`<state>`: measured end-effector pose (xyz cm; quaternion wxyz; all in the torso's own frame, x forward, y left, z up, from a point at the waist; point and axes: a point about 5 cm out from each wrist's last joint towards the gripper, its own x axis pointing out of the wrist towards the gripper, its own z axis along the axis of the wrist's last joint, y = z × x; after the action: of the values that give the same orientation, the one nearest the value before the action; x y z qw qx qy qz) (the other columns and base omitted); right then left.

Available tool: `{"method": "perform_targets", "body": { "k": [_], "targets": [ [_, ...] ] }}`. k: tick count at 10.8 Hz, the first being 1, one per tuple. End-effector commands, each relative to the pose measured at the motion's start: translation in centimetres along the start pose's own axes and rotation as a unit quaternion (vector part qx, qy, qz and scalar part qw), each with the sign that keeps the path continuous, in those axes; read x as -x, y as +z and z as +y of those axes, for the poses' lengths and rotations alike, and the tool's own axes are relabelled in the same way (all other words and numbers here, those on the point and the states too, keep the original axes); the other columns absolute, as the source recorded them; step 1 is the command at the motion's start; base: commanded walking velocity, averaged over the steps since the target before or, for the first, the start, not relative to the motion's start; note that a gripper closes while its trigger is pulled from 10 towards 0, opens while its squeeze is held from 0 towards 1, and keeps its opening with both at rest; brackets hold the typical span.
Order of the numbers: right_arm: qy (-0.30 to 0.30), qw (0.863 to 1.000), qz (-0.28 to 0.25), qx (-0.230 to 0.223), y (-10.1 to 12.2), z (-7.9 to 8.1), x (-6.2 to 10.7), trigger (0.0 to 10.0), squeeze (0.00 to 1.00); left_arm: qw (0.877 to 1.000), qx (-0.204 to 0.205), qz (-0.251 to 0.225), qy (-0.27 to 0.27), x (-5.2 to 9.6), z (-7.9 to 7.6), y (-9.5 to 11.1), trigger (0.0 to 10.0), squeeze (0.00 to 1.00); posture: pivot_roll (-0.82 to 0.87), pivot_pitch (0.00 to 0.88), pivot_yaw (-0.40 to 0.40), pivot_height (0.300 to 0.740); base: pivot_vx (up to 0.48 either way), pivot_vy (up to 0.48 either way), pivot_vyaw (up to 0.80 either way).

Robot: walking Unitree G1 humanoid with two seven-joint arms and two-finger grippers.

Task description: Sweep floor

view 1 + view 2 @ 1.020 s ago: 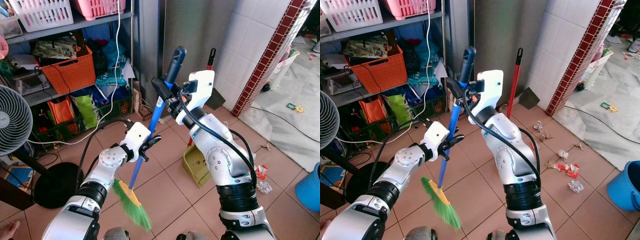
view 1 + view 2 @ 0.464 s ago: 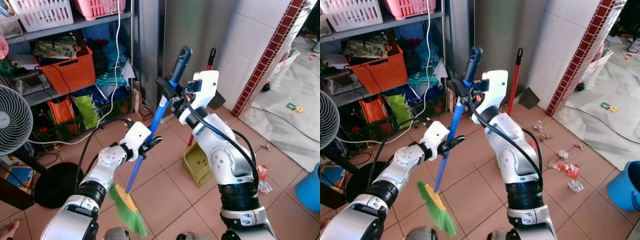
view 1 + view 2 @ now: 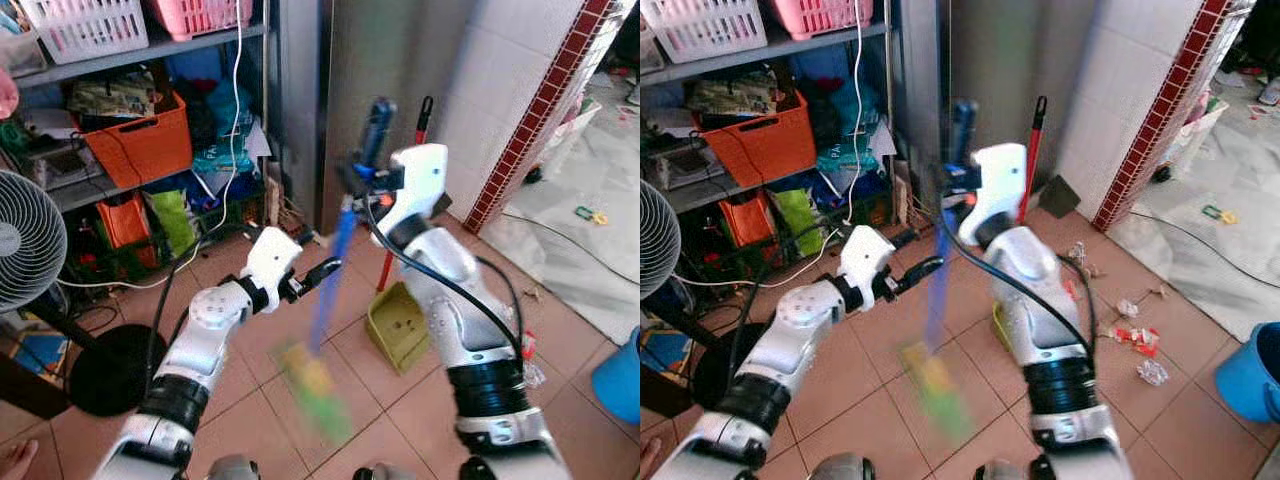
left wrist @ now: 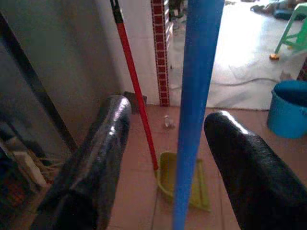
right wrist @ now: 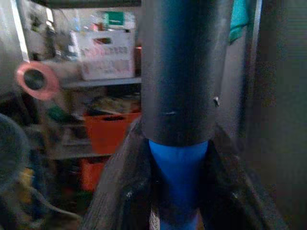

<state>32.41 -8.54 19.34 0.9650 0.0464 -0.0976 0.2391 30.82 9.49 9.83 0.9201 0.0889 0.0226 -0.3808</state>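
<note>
Centre frame: blurred green broom head [image 3: 318, 392] low over the tiles, its blue broom handle [image 3: 335, 262] rising between the left gripper's [image 3: 318, 277] 2 parted fingers [image 4: 98, 158]. Higher, the right gripper [image 3: 362, 180] clenches the handle just under its black grip [image 5: 181, 67]. Beyond stands a yellow dustpan [image 3: 400, 325].

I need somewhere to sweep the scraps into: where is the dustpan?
The olive-green plastic dustpan rests on the terracotta floor tiles away from the wall, at the foot of the red-handled stick, just behind the robot's right arm.

Blue-handled broom [image 3: 338, 262] with green bristles, motion-blurred, tilted, head near tiled floor [image 3: 300, 390].
</note>
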Motion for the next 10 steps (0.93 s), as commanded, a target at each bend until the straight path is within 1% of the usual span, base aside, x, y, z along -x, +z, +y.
{"method": "perform_targets", "body": {
  "k": [1, 2, 4, 5, 6, 7, 8, 9, 10],
  "targets": [
    [-0.004, 0.999, -0.028, 0.026, 1.0, -0.1, -0.3, 0.0, 0.00, 1.000, -0.001, 0.004, -0.001, 0.4, 0.0, 0.0, 10.0, 1.00, -0.01, 0.000, -0.020, 0.740, 0.000, 0.000, 0.00],
    [-0.008, 0.999, -0.028, 0.045, 0.8, -0.2, -0.2, 0.0, 0.00, 1.000, -0.011, 0.006, 0.003, 0.8, 0.0, 0.0, 10.0, 1.00, -0.01, 0.000, -0.020, 0.740, 0.000, 0.000, 0.00],
    [-0.035, 0.994, -0.025, 0.099, 0.0, -1.3, 0.4, 0.0, 0.00, 0.998, 0.021, -0.007, 0.051, 2.4, 0.0, 0.1, 10.0, 1.00, -0.01, 0.000, -0.013, 0.740, 0.000, 0.000, 0.00],
    [-0.044, 0.987, -0.018, 0.154, -0.7, -2.3, 0.9, 0.0, 0.00, 0.992, 0.060, -0.025, 0.106, 3.8, 0.2, -0.1, 10.0, 1.00, -0.02, 0.000, 0.014, 0.740, 0.000, 0.000, 0.00],
    [-0.053, 0.982, -0.008, 0.183, -1.1, -3.2, 1.3, 0.0, 0.00, 0.988, 0.061, -0.018, 0.140, 4.3, 0.5, -0.3, 10.0, 1.00, -0.02, 0.000, 0.028, 0.740, 0.000, 0.000, 0.00],
    [-0.065, 0.976, 0.011, 0.207, -1.9, -4.3, 1.7, 10.0, 0.00, 0.986, 0.072, -0.017, 0.151, 4.9, 0.7, -0.5, 10.0, 1.00, -0.02, 0.000, 0.035, 0.740, 0.000, 0.000, 0.00],
    [-0.082, 0.972, 0.035, 0.216, -2.6, -4.9, 1.8, 10.0, 0.00, 0.984, 0.070, -0.020, 0.162, 5.4, 0.6, -0.7, 10.0, 1.00, -0.03, 0.000, 0.038, 0.740, 0.000, 0.000, 0.00],
    [-0.101, 0.973, 0.034, 0.203, -3.0, -5.3, 1.9, 10.0, 0.00, 0.981, 0.075, -0.015, 0.179, 5.9, 0.6, -0.8, 10.0, 1.00, -0.02, 0.000, 0.029, 0.740, 0.000, 0.000, 0.00],
    [-0.153, 0.970, 0.030, 0.185, -3.4, -5.6, 2.2, 10.0, 0.00, 0.976, 0.077, -0.009, 0.201, 6.3, 0.6, -0.9, 10.0, 1.00, 0.00, 0.000, 0.004, 0.740, 0.000, 0.000, 0.00]
  ]
}}
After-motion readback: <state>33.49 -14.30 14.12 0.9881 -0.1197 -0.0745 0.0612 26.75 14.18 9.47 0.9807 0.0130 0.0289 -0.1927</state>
